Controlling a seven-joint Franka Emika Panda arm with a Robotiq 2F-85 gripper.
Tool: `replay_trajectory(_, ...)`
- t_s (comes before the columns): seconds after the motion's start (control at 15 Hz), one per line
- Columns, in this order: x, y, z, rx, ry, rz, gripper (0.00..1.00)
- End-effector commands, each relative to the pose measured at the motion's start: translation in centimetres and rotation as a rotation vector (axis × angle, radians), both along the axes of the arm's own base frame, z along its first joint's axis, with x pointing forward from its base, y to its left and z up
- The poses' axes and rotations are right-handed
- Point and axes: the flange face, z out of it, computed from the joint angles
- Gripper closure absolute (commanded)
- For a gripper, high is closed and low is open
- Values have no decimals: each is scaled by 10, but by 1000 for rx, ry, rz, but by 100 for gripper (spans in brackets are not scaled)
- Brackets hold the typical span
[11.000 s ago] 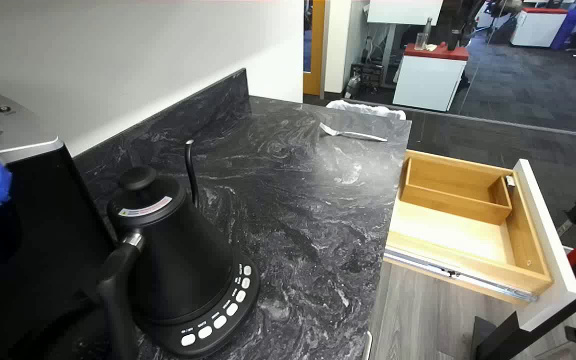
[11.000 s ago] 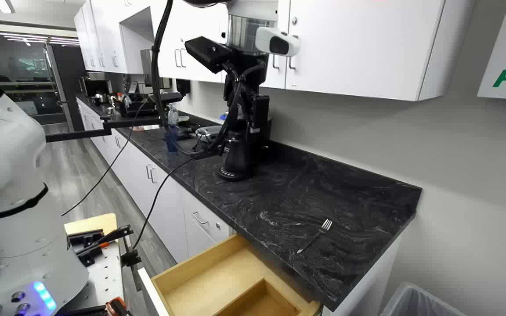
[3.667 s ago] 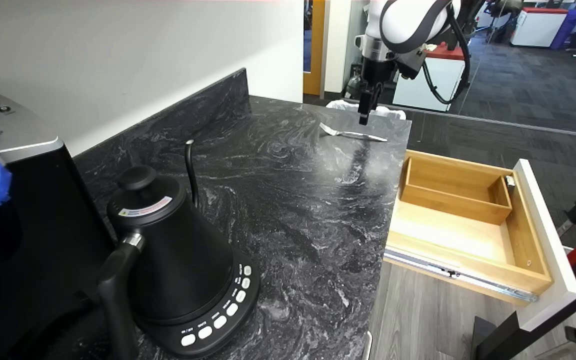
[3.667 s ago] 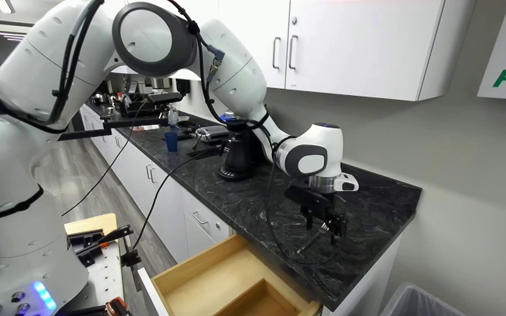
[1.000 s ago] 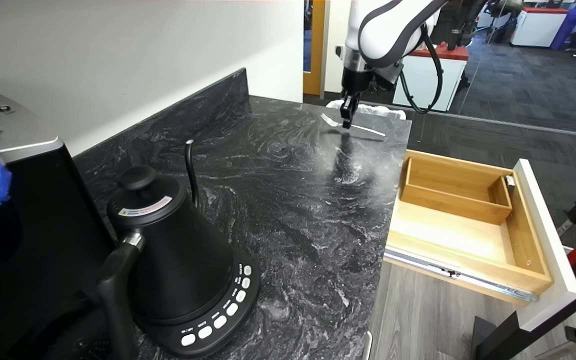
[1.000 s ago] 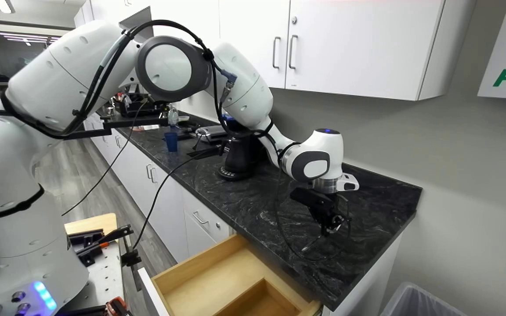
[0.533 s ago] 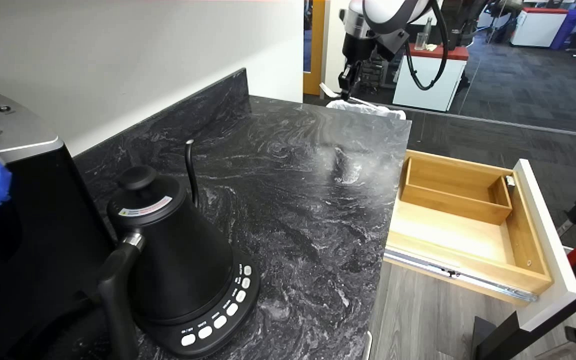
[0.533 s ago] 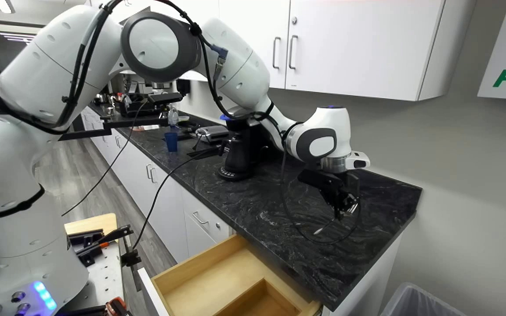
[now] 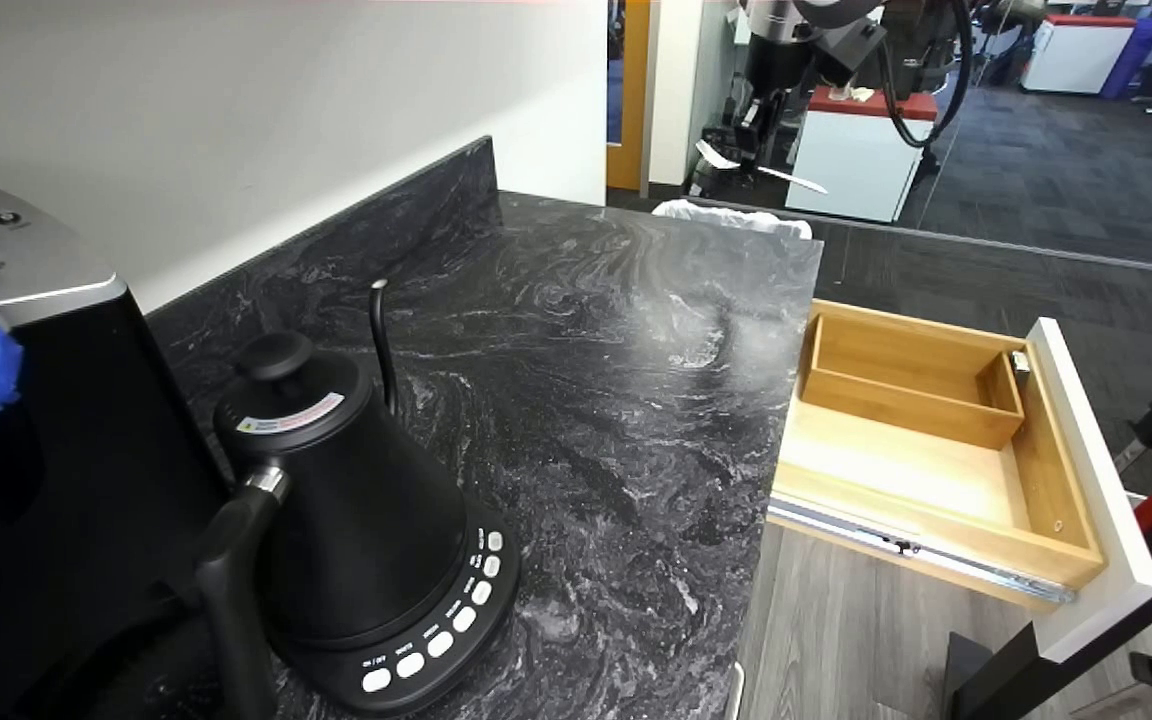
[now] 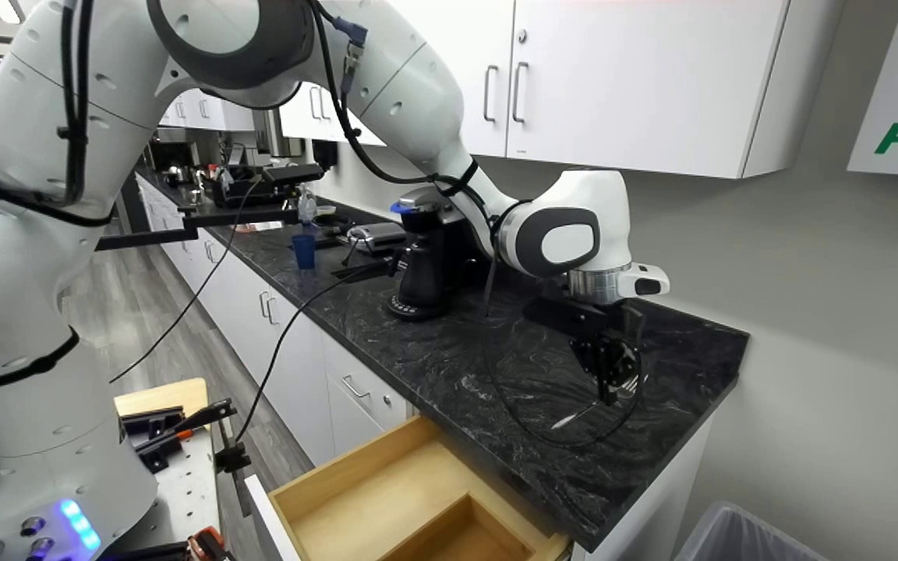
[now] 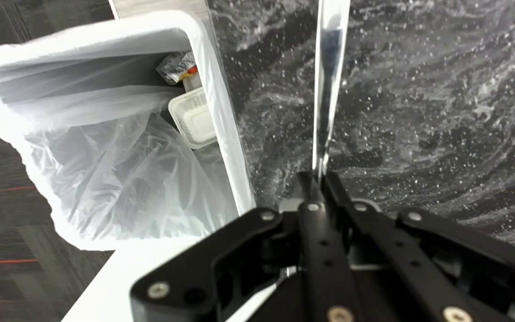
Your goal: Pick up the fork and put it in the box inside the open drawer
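The silver fork [image 9: 794, 181] hangs above the far end of the dark counter, roughly level, with my gripper [image 9: 748, 165] shut on it near the middle. Its handle [image 11: 330, 58] runs away from my fingertips in the wrist view, and the tines are hidden there. In an exterior view the tines [image 10: 633, 383] show beside the fingers. The pale wooden box [image 9: 911, 408] lies against a side of the open drawer [image 9: 896, 468], lower than the counter and apart from the gripper. Nothing is visible inside the box.
A bin with a white liner [image 11: 224, 134] stands against the counter's end, close to the gripper. The black kettle [image 9: 356, 530] is on the counter [image 9: 616, 430], whose edge overhangs the back of the drawer. Wall cabinets [image 10: 636, 86] hang above the arm.
The fork lay on the counter earlier, with the gripper open above it. The gripper closed on it and lifted it. Over the last half second it moved sideways, toward the drawer's side in an exterior view.
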Motion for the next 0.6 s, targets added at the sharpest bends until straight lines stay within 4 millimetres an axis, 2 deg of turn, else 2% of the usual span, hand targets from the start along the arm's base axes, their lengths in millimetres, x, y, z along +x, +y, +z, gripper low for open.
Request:
replay_trajectory(0.0,-43,-4,5,-13,58,-44,95)
replay_trajectory(0.53,-85,6,-20,21,187,-27,95)
